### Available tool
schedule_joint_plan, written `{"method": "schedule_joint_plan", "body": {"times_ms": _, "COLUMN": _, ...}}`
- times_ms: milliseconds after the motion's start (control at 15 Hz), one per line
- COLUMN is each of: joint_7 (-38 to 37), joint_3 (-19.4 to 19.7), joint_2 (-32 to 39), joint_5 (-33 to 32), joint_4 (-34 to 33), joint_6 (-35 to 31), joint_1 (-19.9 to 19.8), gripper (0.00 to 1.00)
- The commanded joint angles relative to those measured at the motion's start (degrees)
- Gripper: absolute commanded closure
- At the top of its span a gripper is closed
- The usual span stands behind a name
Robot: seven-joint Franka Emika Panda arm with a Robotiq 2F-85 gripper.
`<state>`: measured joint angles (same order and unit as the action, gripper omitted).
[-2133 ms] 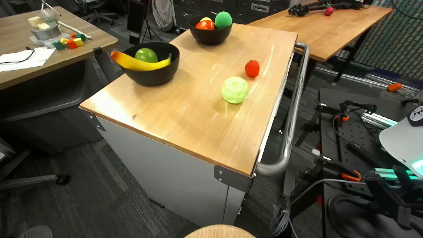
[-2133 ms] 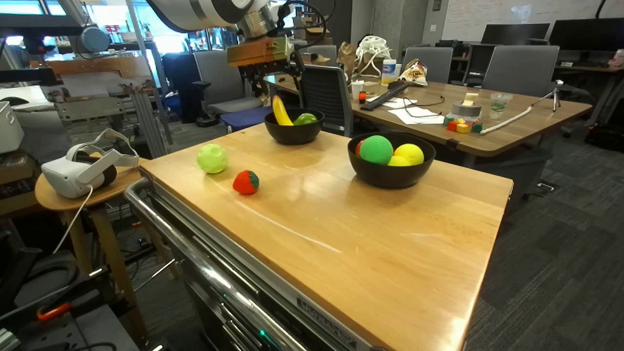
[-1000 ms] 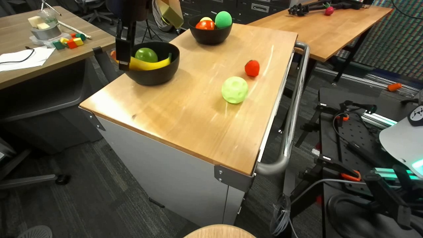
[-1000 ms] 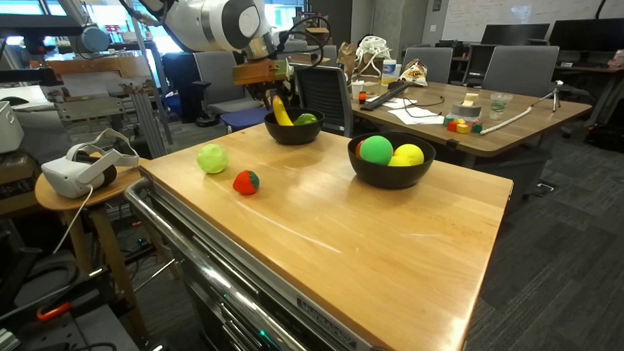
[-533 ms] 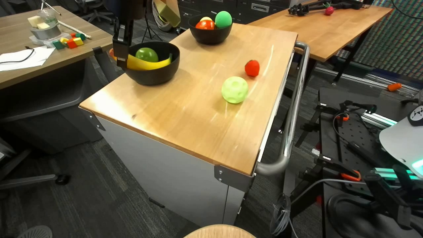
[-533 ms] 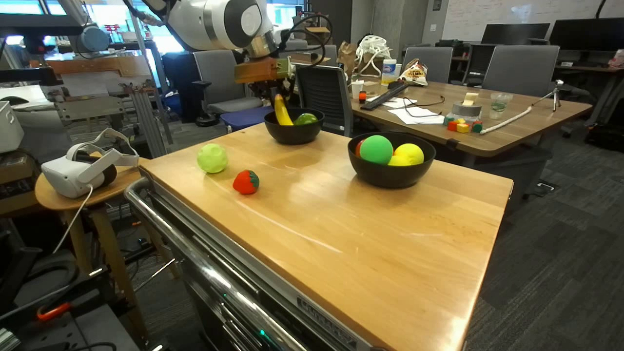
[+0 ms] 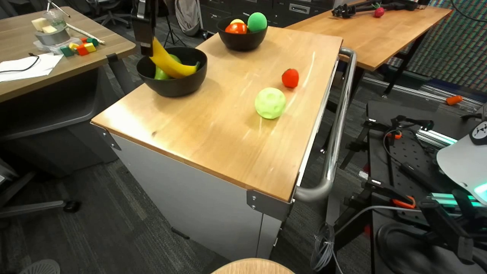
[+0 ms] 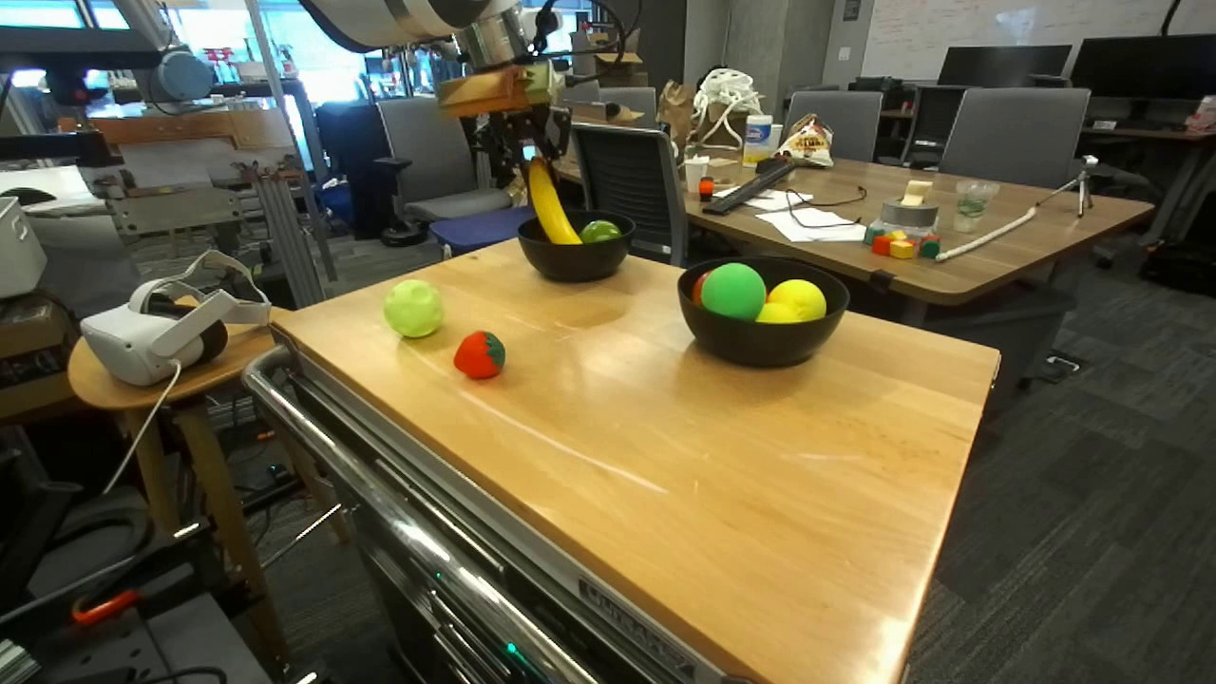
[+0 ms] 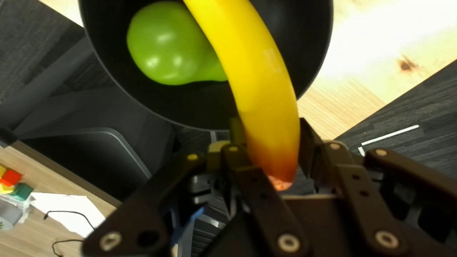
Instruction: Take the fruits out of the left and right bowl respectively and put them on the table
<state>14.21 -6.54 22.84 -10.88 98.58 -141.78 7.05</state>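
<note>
Fingers (image 9: 314, 153) of the gripper (image 9: 269, 126) pinch the banana (image 9: 262, 82) near its orange tip, parted only by its thickness. Banana slants down from them into the nearer black bowl (image 7: 177, 87); whether its far end touches it, hard to tell. Green fruit (image 9: 169, 50) in same bowl, lower than the fingers.

In an exterior view I have the white arm (image 8: 408, 21) above my gripper (image 9: 269, 134), the upper links cut off by the top edge. The silver wrist (image 8: 492, 41) leans a little off vertical. An orange-brown block (image 8: 489, 92) sits just below it, directly over the gripper. Fingers (image 7: 145, 36) point down, drawn in and gripping; pads (image 9: 307, 142) stand apart from each other, tips about level. In the wrist view, dark linkages (image 9: 266, 203) splay out behind the fingertips, roughly mirrored about the gripper's middle.
</note>
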Motion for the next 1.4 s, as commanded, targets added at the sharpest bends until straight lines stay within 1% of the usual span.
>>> {"method": "schedule_joint_plan", "body": {"times_ms": 0, "joint_7": -4.5, "joint_3": 1.6, "joint_2": -6.6, "joint_5": -3.5, "joint_4": 1.7, "joint_6": 11.2, "joint_1": 2.2, "gripper": 0.86}}
{"method": "schedule_joint_plan", "body": {"times_ms": 133, "joint_7": -7.8, "joint_3": 1.9, "joint_2": -8.7, "joint_5": -7.2, "joint_4": 1.6, "joint_6": 17.9, "joint_1": 3.3, "gripper": 0.86}}
{"method": "schedule_joint_plan", "body": {"times_ms": 200, "joint_7": -9.2, "joint_3": 1.8, "joint_2": -9.3, "joint_5": -9.0, "joint_4": 1.5, "joint_6": 20.1, "joint_1": 3.7, "gripper": 0.87}}
{"method": "schedule_joint_plan", "body": {"times_ms": 267, "joint_7": -11.2, "joint_3": 1.7, "joint_2": -9.9, "joint_5": -11.4, "joint_4": 1.5, "joint_6": 21.2, "joint_1": 4.2, "gripper": 0.87}}
{"method": "schedule_joint_plan", "body": {"times_ms": 400, "joint_7": -13.5, "joint_3": 1.2, "joint_2": -10.7, "joint_5": -13.8, "joint_4": 1.4, "joint_6": 23.1, "joint_1": 4.6, "gripper": 0.88}}
{"method": "schedule_joint_plan", "body": {"times_ms": 733, "joint_7": -17.6, "joint_3": 0.7, "joint_2": -12.1, "joint_5": -18.7, "joint_4": 1.3, "joint_6": 26.6, "joint_1": 5.8, "gripper": 0.88}}
{"method": "schedule_joint_plan", "body": {"times_ms": 1000, "joint_7": -20.5, "joint_3": 0.5, "joint_2": -12.9, "joint_5": -24.0, "joint_4": 1.2, "joint_6": 34.1, "joint_1": 7.1, "gripper": 0.88}}
{"method": "schedule_joint_plan", "body": {"times_ms": 1133, "joint_7": -21.2, "joint_3": 0.0, "joint_2": -13.7, "joint_5": -25.3, "joint_4": 1.5, "joint_6": 38.6, "joint_1": 7.3, "gripper": 0.88}}
{"method": "schedule_joint_plan", "body": {"times_ms": 1333, "joint_7": -20.4, "joint_3": -1.0, "joint_2": -15.3, "joint_5": -22.9, "joint_4": 3.3, "joint_6": 43.8, "joint_1": 6.7, "gripper": 0.88}}
